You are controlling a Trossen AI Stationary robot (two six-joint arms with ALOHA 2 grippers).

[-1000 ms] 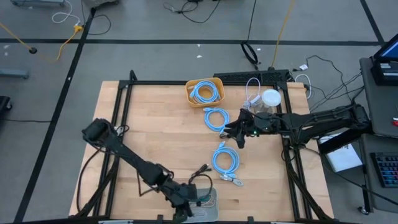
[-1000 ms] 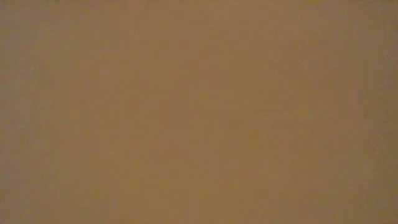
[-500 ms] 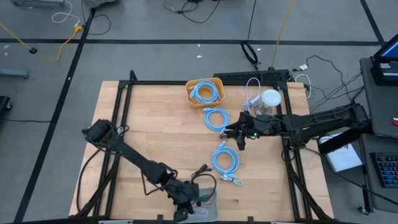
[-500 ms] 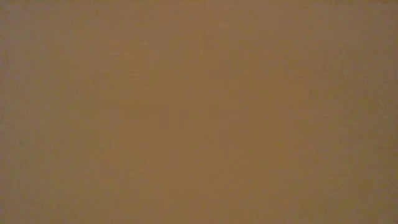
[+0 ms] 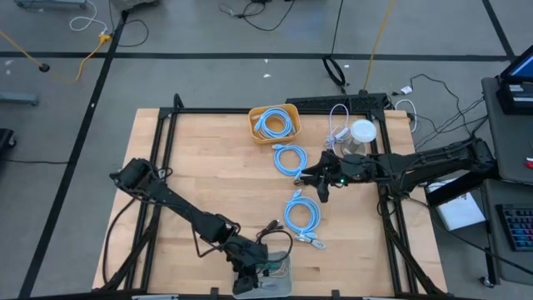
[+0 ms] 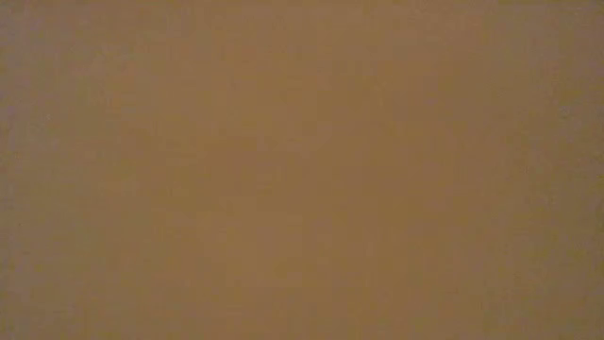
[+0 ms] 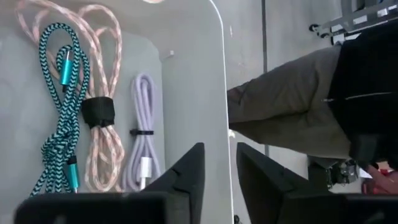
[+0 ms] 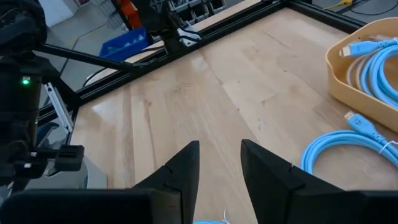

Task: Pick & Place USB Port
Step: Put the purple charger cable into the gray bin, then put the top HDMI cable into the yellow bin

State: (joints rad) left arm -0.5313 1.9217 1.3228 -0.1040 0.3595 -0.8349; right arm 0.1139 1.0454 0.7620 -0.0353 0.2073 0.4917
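A: How far is the task?

B: Early, I think. On the table (image 5: pixel 191 167), 1 blue cable is in the yellow bin (image 5: pixel 275 123) and 2 blue coils (image 5: pixel 301 215) lie loose.

A: The grippers?

B: The left gripper (image 7: pixel 217 177) is over the grey tray (image 7: pixel 186 74) of USB cables (image 7: pixel 62 106), jaws slightly apart, empty. The right gripper (image 8: pixel 219 168) is also open and empty, near the coils. The low view shows nothing.

The low view is a flat brown blur — nothing in it can be made out. The grey tray (image 5: pixel 279 280) sits just above the high view's lower edge — the left gripper (image 5: pixel 250 271) covers part of it.
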